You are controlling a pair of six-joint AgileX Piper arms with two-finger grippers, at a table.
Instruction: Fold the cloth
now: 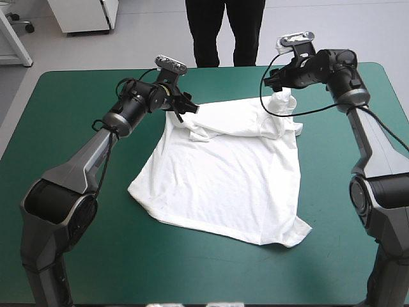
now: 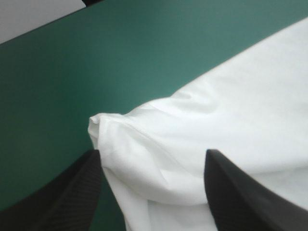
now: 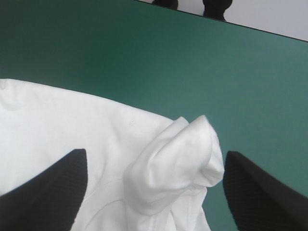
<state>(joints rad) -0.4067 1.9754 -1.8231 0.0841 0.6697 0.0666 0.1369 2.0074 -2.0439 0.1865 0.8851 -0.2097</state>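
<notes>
The white T-shirt [image 1: 223, 173] lies mostly spread on the teal-green cover, its far part bunched in a band. My left gripper [image 1: 186, 109] hovers at the shirt's far left corner. In the left wrist view the left gripper [image 2: 153, 153] is open, with a raised fold of the T-shirt [image 2: 231, 110] lying between its fingers. My right gripper [image 1: 278, 89] sits at the far right corner, over a cloth bump that stands up. The right wrist view shows the right gripper [image 3: 155, 153] open too, a rounded lump of the T-shirt [image 3: 183, 154] between its fingers.
Bare teal-green cover [image 1: 77, 128] surrounds the shirt on every side. The table's far edge [image 1: 211, 69] runs just beyond both grippers.
</notes>
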